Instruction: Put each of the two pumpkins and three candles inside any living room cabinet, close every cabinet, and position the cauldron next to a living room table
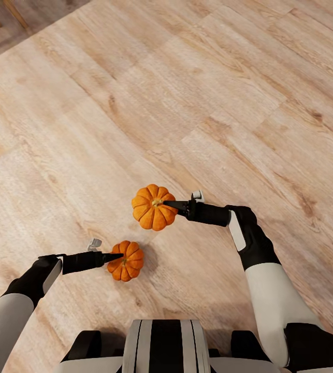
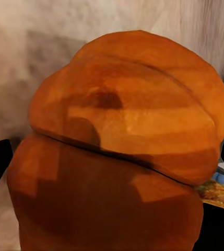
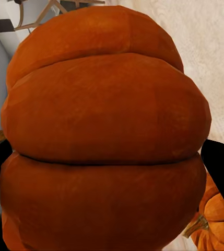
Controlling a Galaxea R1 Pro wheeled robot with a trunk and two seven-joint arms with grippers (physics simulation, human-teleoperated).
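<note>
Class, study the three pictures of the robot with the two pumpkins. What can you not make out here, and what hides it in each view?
- Left gripper fingertips: head view, hidden against the nearer pumpkin.
- Right gripper fingertips: head view, lost against the farther pumpkin.
- Floor beneath each pumpkin: both wrist views, blocked by pumpkin skin.
- Objects at the wrist views' edges: cut off, too small to name.

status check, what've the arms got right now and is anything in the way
Left gripper shut on the smaller pumpkin. Right gripper shut on the larger pumpkin. Both held over bare wood floor; cabinet not in sight, nothing blocking.
</note>
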